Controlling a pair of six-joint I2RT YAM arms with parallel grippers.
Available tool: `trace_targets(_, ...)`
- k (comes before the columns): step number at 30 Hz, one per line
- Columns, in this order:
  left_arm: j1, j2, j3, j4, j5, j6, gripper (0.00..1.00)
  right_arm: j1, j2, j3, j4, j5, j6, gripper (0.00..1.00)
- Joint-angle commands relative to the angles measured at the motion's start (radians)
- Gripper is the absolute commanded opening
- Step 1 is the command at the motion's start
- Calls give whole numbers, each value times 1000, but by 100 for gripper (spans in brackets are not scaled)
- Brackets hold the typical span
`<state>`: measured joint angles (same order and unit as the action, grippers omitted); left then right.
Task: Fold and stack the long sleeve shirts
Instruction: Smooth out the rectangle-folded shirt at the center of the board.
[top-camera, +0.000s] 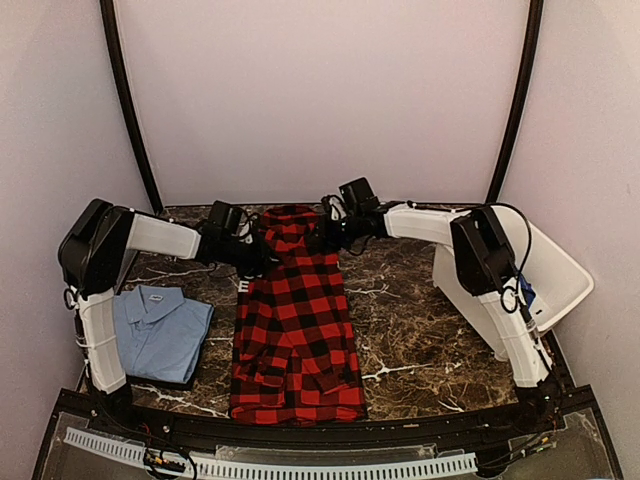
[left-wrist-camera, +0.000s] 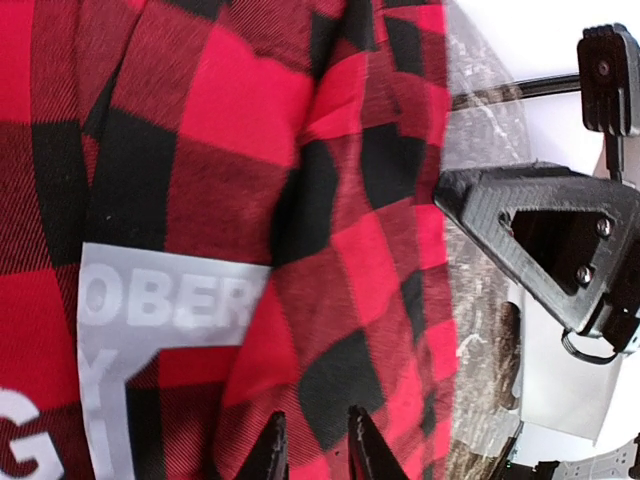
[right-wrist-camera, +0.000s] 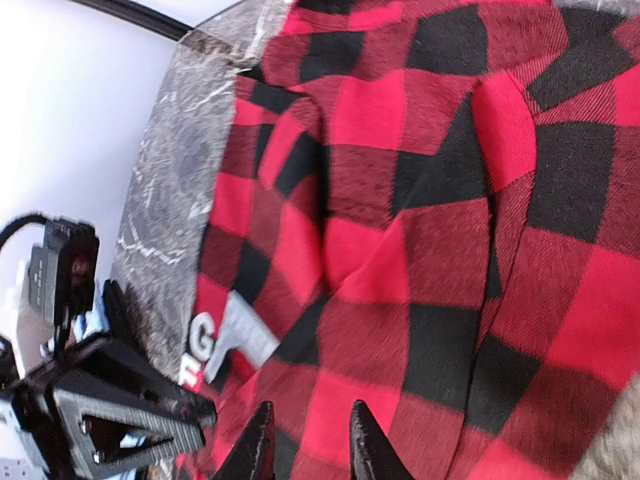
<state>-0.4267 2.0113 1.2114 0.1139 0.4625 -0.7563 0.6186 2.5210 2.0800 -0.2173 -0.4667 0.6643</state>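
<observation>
Wrist views: end effectors (left-wrist-camera: 317, 448) (right-wrist-camera: 308, 435) barely parted over flannel (left-wrist-camera: 250, 110)

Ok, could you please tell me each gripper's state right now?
Left gripper: narrowly parted at the red-and-black checked flannel shirt; grip cannot be told.
Right gripper: the same.

The red-and-black checked flannel (left-wrist-camera: 250, 150) fills most of the view and lies in soft folds. Its pale printed patch (left-wrist-camera: 150, 310) shows the letters "OBER". The left end effector (left-wrist-camera: 318, 450) has its two tips slightly apart, just over the cloth. At the right is a strip of marble tabletop (left-wrist-camera: 485, 110) and a black triangular finger (left-wrist-camera: 480, 200) of the other arm.
</observation>
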Motion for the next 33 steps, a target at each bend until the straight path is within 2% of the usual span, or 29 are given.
trace_targets(1,-3,-158,-32,-32,5,23,21,-5,-186,-118,9,5,-59,24)
trace_targets(7,-16,-316,-201,-42,11,9,21,20,-360,-361,74,17,-75,25)
trace_targets(12,-89,-464,-372,-74,-21,-12,21,56,-490,-545,102,38,-91,26)
trace_targets(19,-217,-664,-571,-96,-119,-116,21,118,-641,-755,118,56,-102,26)
trace_targets(24,-247,-796,-703,-107,-131,-176,20,171,-723,-876,134,51,-97,26)
trace_targets(33,-311,-842,-821,-72,-90,-246,19,248,-806,-1013,134,73,-76,26)
